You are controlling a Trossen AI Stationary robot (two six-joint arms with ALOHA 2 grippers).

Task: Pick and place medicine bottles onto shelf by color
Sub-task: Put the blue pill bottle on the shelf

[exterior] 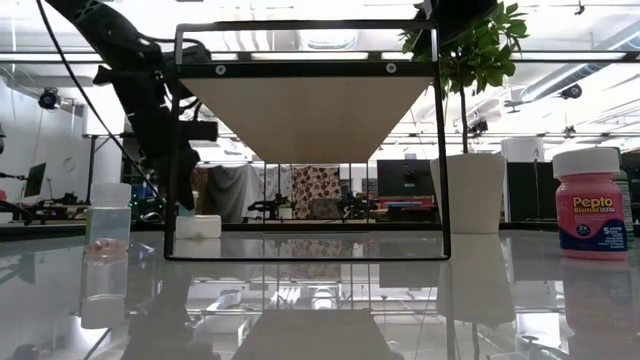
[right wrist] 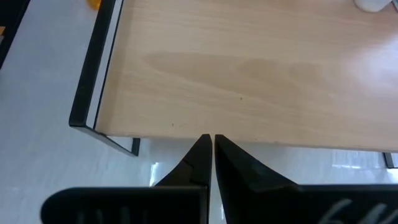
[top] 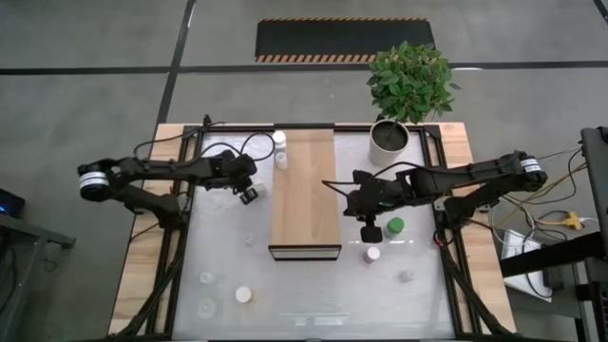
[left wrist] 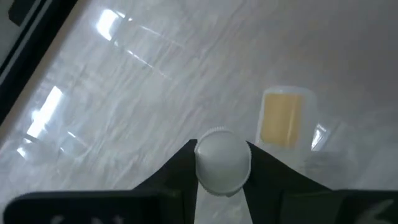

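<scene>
The left gripper (left wrist: 222, 169) clamps a white-capped bottle (left wrist: 222, 167) between its fingers, low over the white tabletop (top: 313, 285) just left of the wooden shelf (top: 305, 190). The right gripper (right wrist: 208, 149), fingers pressed together, waits at the shelf's right edge.

L arm comes in from the left side of the rig, elbow bent, forearm running inward over the worktop's far-left part. L pincer (top: 248, 193) points down; fingers (left wrist: 180, 163) closed against a white round cap between them. R arm comes in from the right side, stretched inward, wrist high. R pincer (top: 370, 225) points toward centre, fingers (right wrist: 202, 155) pressed together, nothing between them. Both arms dark, cables trailing along the links.
</scene>
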